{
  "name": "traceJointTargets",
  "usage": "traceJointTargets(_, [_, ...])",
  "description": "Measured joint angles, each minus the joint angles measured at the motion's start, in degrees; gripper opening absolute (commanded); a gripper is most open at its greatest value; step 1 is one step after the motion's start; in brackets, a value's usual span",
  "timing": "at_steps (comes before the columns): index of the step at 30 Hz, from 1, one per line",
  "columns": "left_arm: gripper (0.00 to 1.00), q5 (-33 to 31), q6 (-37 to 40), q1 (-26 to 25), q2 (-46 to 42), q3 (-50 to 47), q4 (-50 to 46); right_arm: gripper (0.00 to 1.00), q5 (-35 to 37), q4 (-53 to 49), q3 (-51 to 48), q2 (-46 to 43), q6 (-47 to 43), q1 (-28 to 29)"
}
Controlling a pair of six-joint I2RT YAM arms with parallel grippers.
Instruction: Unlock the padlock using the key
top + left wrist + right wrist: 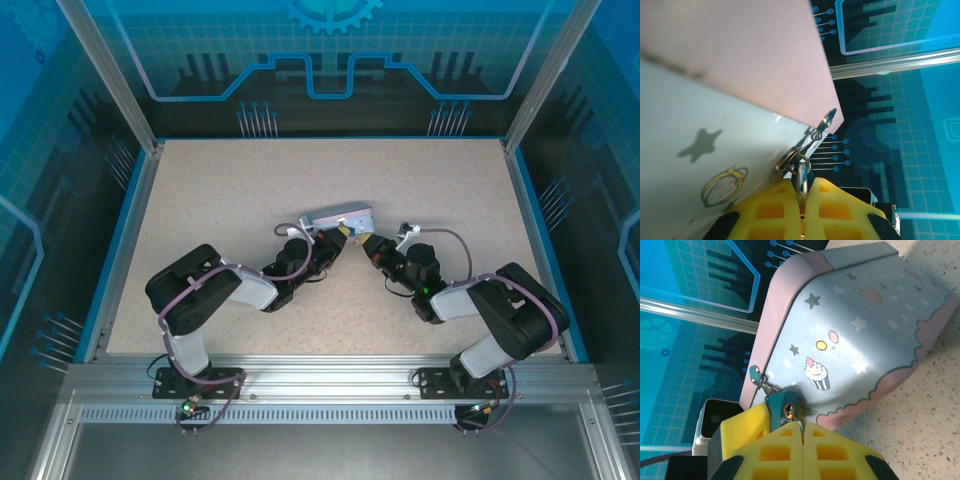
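The left hand (801,191) is pressed together on a thin silvery shackle leg of the padlock (785,409). The padlock hangs from the hasp at the 7 o'clock corner of the pale blue tin (860,330), which lies on the desk (930,405). The right hand (802,431) is clamped on the key (798,424). The key points toward 11 o'clock and meets the brassy keyhole.
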Motion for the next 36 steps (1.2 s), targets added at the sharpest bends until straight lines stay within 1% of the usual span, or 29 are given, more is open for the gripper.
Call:
traceJointTargets(6, [0.0,0.3,0.0,0.2,-0.3,0.0,-0.1,0.02,-4.1,-0.5,0.0,0.0,-1.7,-1.2])
traceJointTargets(10, [0.0,1.7,0.0,0.2,-1.1,0.0,-0.2,0.0,-8.2,-1.3,-0.7,-0.3,-3.2,-2.8])
traceJointTargets(12, [0.0,2.4,0.0,0.3,-2.0,-0.1,-0.6,0.0,-10.2,-2.8,-1.3,-1.6,-4.5,-5.1])
traceJointTargets(15, [0.0,3.5,0.2,1.2,-4.3,-1.5,-1.0,0.0,-14.1,-6.6,-1.7,-5.6,-8.4,-9.9])
traceJointTargets(19, [0.0,7.1,0.4,4.1,-7.0,-2.8,-1.9,0.0,-22.1,-11.0,-1.6,-10.3,-15.1,-16.7])
traceJointTargets(22, [0.0,9.8,0.5,5.6,-7.2,-2.8,-2.5,0.0,-29.0,-11.9,-1.6,-10.2,-18.1,-20.3])
traceJointTargets(26, [0.0,13.4,0.6,6.0,-7.2,-2.8,-4.5,0.01,-36.6,-12.5,-0.7,-8.7,-20.2,-20.9])
traceJointTargets(28, [0.0,15.1,0.9,6.0,-7.2,-2.7,-5.1,0.01,-38.9,-12.6,0.2,-7.9,-20.6,-20.8])
traceJointTargets(31, [0.0,17.3,1.6,6.0,-6.9,-2.3,-5.3,0.01,-40.6,-12.5,1.4,-7.0,-20.9,-20.1])
traceJointTargets(36, [0.0,19.8,1.7,6.2,-5.0,-1.7,-4.3,0.01,-40.8,-10.7,2.9,-4.2,-20.6,-17.7])
